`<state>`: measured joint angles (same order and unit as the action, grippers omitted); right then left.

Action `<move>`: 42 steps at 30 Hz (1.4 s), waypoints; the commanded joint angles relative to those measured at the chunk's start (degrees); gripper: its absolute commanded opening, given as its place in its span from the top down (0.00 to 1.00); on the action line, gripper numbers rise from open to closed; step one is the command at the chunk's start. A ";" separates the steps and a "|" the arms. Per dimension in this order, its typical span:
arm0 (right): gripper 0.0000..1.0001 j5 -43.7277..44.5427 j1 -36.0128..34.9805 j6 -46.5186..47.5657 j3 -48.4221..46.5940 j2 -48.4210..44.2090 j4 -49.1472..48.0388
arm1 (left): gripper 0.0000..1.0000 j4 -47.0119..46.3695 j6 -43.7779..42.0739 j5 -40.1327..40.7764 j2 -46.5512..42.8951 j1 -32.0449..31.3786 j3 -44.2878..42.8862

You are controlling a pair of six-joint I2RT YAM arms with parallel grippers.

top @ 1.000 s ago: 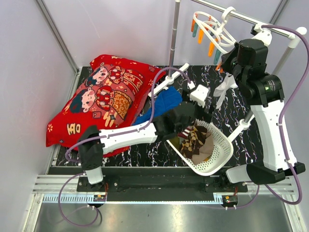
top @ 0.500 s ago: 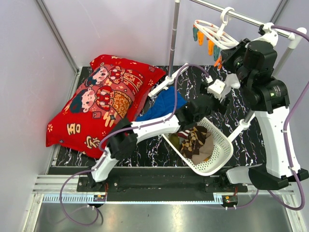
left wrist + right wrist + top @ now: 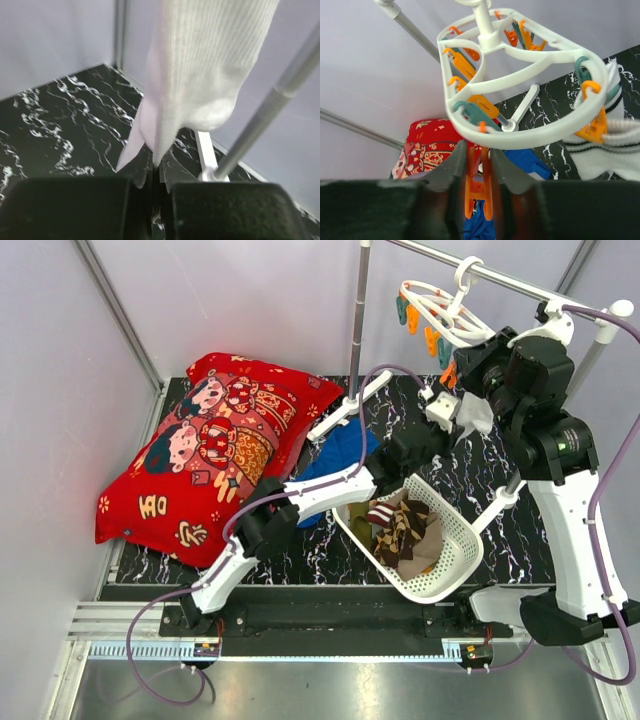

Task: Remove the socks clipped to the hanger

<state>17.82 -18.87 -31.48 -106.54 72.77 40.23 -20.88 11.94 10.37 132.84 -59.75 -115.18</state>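
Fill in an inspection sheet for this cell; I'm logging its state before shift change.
Surface: black marbled table.
Job's things: hanger on the rail; white sock hanging; more socks in the basket.
Clutter: red pillow, blue cloth.
Grippers: left gripper shut on the white sock's lower edge; right gripper pinching an orange peg.
Cables: purple cables trail from both arms.
Surroundings: grey walls; nothing else seen.

Ribbed knit sock [image 3: 200, 60]; glossy plastic hanger [image 3: 530, 137].
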 commanded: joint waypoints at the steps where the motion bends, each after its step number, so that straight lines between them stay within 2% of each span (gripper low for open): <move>1: 0.66 -4.80 -0.37 2.21 2.47 -4.04 -6.11 | 1.00 -5.66 2.64 -8.86 -9.77 -0.46 8.19; 2: 0.61 -6.82 -0.37 2.74 3.26 -4.65 -6.47 | 1.00 -6.01 2.99 -9.66 -13.01 -0.46 10.13; 3: 0.52 -7.62 -0.46 4.05 4.75 -6.05 -6.74 | 1.00 -5.92 3.26 -10.10 -14.61 -0.37 13.45; 9: 0.33 -13.25 -0.38 8.63 8.89 -11.59 -6.39 | 1.00 -3.47 5.45 -22.22 -24.54 0.86 21.13; 10: 0.24 -13.78 -0.46 8.72 9.16 -12.21 -6.04 | 1.00 -3.03 6.15 -24.93 -25.42 1.38 22.26; 13: 0.08 -17.65 -0.38 7.76 10.65 -14.76 -5.34 | 1.00 -1.97 8.52 -30.82 -27.89 2.87 23.85; 15: 0.06 -21.68 -0.46 6.53 12.14 -16.60 -4.90 | 1.00 -2.58 10.11 -33.47 -29.30 4.63 25.52; 19: 0.07 -21.87 -0.37 7.14 14.34 -18.81 -4.28 | 1.00 -6.45 16.95 -39.63 -31.32 7.62 28.25; 27: 0.07 -21.43 0.41 13.90 11.89 -15.91 -2.70 | 0.98 -4.95 23.46 -48.41 -30.53 11.84 25.09; 30: 0.07 -25.28 3.21 14.08 11.71 -14.50 -2.79 | 0.97 -5.92 25.75 -50.27 -30.00 13.07 25.17; 32: 0.08 -31.42 6.29 13.73 12.14 -13.11 -2.87 | 0.96 -5.40 25.67 -50.71 -30.00 13.25 25.00; 33: 0.08 -34.23 10.31 13.47 12.15 -12.49 -3.31 | 0.94 -5.05 25.32 -51.23 -30.00 13.34 24.91; 34: 0.08 -40.00 12.26 12.86 12.15 -11.96 -3.75 | 0.92 -4.17 25.06 -51.33 -30.00 13.34 24.48; 37: 0.12 -46.98 16.49 12.76 11.54 -9.94 -5.33 | 0.86 -3.38 24.88 -51.77 -29.74 13.60 24.12; 42: 0.18 -47.62 16.76 13.99 10.04 -9.31 -5.51 | 0.86 -2.67 25.23 -51.77 -29.30 13.69 23.42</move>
<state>-23.53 -2.50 -18.96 -93.34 64.42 37.28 -22.17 36.32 -39.09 103.28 -46.26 -88.33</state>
